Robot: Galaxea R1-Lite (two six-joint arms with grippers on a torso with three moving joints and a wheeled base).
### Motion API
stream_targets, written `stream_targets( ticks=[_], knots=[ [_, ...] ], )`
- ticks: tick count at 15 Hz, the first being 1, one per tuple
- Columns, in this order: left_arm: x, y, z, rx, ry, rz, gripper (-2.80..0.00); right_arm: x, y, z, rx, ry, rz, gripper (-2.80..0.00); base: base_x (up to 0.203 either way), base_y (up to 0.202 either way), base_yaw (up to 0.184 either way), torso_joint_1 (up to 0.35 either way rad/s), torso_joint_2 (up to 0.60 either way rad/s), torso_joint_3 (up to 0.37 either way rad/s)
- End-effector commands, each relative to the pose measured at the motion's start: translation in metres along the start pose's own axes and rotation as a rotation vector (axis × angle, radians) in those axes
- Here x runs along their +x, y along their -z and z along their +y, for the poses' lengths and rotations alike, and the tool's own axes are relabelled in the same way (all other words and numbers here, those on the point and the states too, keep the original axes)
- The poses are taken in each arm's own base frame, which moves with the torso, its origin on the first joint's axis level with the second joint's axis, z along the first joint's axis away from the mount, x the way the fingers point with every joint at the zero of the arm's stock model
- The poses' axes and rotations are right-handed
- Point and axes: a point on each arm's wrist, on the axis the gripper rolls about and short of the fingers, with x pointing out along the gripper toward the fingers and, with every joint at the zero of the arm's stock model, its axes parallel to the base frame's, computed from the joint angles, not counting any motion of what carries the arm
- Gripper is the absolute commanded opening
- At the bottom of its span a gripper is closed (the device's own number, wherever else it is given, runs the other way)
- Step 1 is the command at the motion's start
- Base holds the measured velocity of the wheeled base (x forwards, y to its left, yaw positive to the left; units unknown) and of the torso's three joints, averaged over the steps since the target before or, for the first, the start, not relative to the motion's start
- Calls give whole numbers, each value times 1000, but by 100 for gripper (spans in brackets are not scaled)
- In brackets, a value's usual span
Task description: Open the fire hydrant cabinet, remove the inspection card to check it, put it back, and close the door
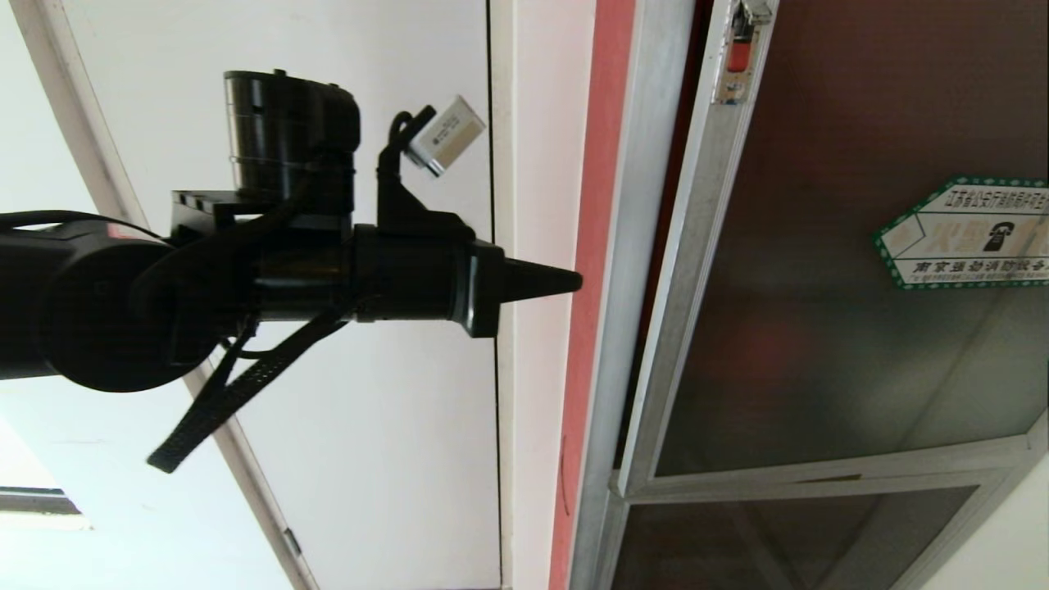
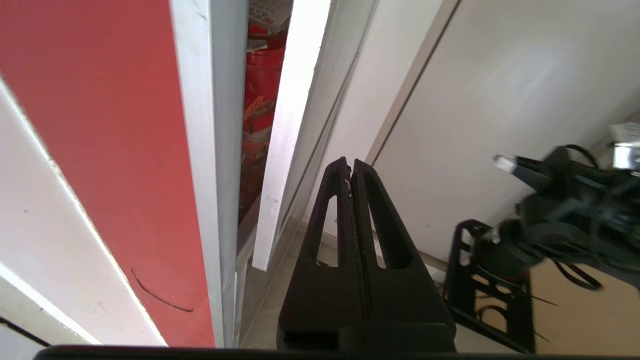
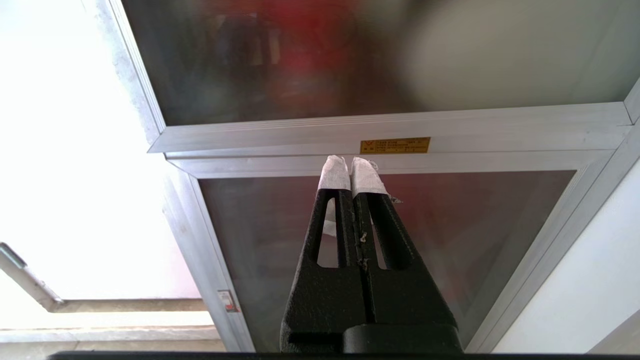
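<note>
The fire hydrant cabinet (image 1: 647,205) has a silver frame beside a red wall strip. Its door (image 1: 819,287), tinted glass with a green-bordered sticker (image 1: 967,233) and a small red latch (image 1: 737,53), stands slightly ajar. My left gripper (image 1: 574,281) is shut and empty, its tip over the red strip just short of the frame. In the left wrist view the left gripper (image 2: 350,165) is near the gap between frame (image 2: 220,150) and door edge (image 2: 287,150), where the red interior (image 2: 260,85) shows. A printed whitish sheet, possibly the inspection card (image 2: 267,12), peeks out deep in the gap. My right gripper (image 3: 350,165) is shut, parked low.
A white door panel (image 1: 369,410) lies left of the cabinet, behind my left arm. Below the big door is a smaller glass door (image 3: 450,240) with a brass label (image 3: 395,145) on the rail above it. Black robot hardware (image 2: 565,220) shows in the left wrist view.
</note>
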Motion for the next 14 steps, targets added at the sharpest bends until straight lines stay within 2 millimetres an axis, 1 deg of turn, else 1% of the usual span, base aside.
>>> stream_targets(
  ticks=[1,4,9,14],
  knots=[
    [28,11,3,-12,-8,31,-280,0,1,0,0,0,4,-280,0,0,0,0,0,0],
    [49,12,7,17,-19,-4,-280,0,1,0,0,0,4,-280,0,0,0,0,0,0],
    [69,9,10,39,-86,-30,-280,0,1,0,0,0,4,-280,0,0,0,0,0,0],
    [93,15,12,111,-163,-27,-280,0,1,0,0,0,4,-280,0,0,0,0,0,0]
  ],
)
